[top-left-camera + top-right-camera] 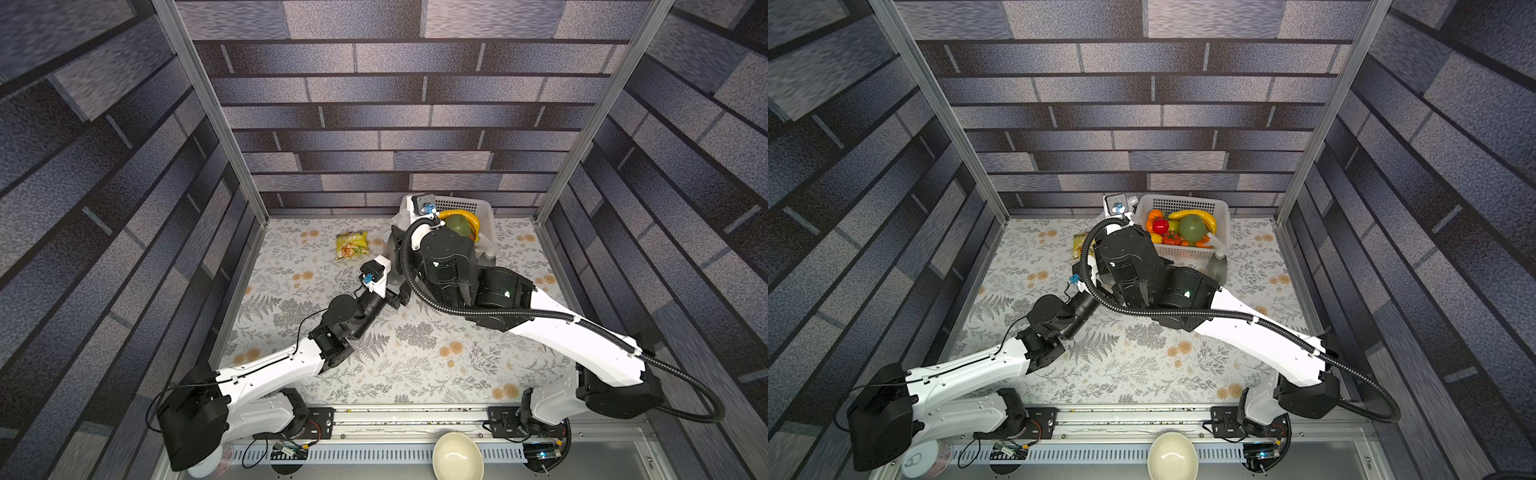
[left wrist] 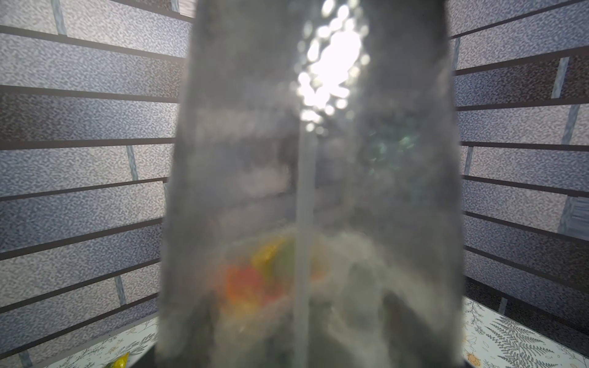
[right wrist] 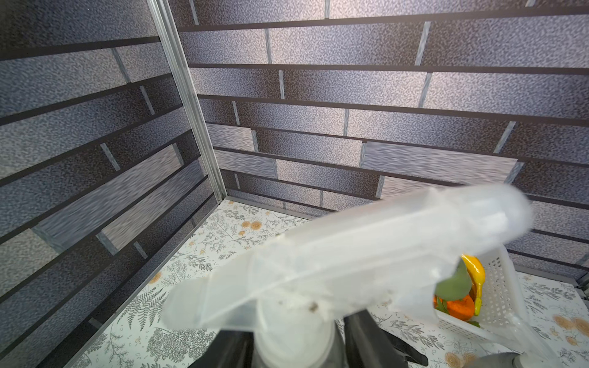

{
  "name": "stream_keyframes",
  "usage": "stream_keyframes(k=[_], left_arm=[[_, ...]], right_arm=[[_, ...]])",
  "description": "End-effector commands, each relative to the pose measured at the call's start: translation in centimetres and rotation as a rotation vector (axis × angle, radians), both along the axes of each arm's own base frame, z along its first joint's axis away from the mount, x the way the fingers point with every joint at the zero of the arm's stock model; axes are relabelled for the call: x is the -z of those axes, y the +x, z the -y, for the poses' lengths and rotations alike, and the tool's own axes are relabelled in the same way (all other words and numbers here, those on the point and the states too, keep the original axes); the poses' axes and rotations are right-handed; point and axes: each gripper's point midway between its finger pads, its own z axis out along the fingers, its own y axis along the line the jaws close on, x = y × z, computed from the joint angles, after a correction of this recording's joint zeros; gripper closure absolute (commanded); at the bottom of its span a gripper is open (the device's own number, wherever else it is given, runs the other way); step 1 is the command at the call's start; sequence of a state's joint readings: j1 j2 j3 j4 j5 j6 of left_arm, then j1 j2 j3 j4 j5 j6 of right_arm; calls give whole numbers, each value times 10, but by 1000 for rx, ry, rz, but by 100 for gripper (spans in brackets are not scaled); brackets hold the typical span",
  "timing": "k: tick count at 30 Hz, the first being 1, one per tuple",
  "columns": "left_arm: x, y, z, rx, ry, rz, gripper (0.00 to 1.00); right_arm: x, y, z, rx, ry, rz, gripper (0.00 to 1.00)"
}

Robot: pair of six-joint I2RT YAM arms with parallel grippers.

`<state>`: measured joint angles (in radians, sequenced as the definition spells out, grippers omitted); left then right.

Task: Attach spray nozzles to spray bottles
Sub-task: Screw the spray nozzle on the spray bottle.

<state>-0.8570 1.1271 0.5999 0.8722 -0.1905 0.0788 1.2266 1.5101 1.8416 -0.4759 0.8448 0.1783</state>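
Left hand (image 1: 395, 296) holds the smoky-grey see-through plastic bottle (image 2: 255, 191) by its wide body, toward 12 o'clock on the flowery counter (image 1: 415, 365). A white fruit basket (image 1: 1183, 203) is at its 1 o'clock. Right hand (image 3: 296, 350) has fingers (image 3: 223, 350) either side of the collar of the clear-whitish trigger nozzle (image 3: 350, 248); squeezing or not, I cannot tell. The bottle looks light and squashy, so hold it softly. Turn the hard collar, not the thin trigger.

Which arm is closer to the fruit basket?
Right. The right arm sits beside the fruit basket; the left arm ends farther off, toward the middle of the table.
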Motion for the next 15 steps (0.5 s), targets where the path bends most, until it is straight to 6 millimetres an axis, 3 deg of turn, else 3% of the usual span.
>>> stream_keyframes(k=[1, 10, 15], left_arm=[[-35, -6, -17, 3, -100, 79, 29], [-33, 3, -27, 3, -115, 58, 29], [-28, 1, -29, 40, -109, 34, 29]], right_arm=[[9, -9, -2, -34, -73, -17, 49], [20, -38, -6, -180, -107, -87, 42], [28, -57, 8, -305, -147, -73, 42]])
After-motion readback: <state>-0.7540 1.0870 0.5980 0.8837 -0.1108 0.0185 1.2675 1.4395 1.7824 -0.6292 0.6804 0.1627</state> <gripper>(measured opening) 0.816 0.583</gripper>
